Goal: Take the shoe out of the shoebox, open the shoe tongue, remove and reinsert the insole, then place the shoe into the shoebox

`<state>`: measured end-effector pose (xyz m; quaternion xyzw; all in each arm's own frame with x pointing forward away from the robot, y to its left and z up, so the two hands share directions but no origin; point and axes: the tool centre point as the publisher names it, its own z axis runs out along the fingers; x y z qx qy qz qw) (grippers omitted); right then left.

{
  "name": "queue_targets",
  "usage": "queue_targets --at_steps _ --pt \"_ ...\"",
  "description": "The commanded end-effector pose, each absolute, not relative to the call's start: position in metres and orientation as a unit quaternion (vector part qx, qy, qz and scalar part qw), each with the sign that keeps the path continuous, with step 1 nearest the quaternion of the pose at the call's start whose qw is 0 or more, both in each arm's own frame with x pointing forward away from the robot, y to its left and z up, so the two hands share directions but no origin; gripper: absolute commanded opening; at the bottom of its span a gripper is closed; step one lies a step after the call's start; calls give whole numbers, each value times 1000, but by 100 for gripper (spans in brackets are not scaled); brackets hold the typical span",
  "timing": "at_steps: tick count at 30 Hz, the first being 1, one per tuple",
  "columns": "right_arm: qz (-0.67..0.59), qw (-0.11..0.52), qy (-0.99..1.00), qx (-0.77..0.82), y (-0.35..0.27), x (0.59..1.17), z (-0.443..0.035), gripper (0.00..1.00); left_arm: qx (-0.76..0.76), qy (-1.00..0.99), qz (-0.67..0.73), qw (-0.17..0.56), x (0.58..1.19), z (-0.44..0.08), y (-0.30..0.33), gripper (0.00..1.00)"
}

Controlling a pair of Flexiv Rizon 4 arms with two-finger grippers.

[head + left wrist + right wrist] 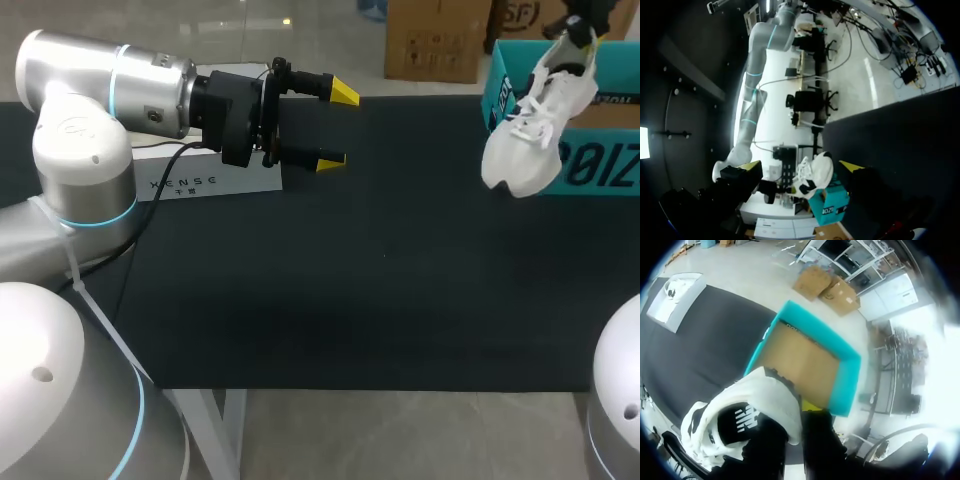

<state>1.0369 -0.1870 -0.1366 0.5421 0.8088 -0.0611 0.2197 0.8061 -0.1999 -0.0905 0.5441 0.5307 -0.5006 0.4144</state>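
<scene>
Right gripper (pixel 578 28) pinches the heel of the one white shoe (pixel 525 130), which hangs toe-down just below it, in front of the single teal shoebox (pixel 600 165). Its wrist view shows the shoebox's brown inside, just beyond the gripped heel. Well apart from the shoe, the left gripper (pixel 338 127) has its two yellow tips spread wide.

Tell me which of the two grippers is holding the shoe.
The right gripper, by the teal shoebox: it is shut on the white shoe, which hangs clear of the table. The left gripper is open, with nothing between its fingers.
</scene>
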Motion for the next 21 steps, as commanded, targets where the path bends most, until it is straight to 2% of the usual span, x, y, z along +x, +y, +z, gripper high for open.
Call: queue_targets --at_steps 1,5,13,19,21 --pt "-54 211 775 594 -193 1045 -131 0 545 531 -500 413 806 -90 -200 100" --pt "-13 181 703 687 -211 1054 -123 0 545 531 -500 413 806 -90 -200 100" --pt "12 188 589 786 -267 1075 -102 0 545 531 -500 413 806 -90 -200 100" --pt "9 178 544 820 -308 1080 -116 0 545 531 -500 413 806 -90 -200 100" --pt "-14 228 533 815 -315 1080 -121 0 545 531 -500 413 806 -90 -200 100"
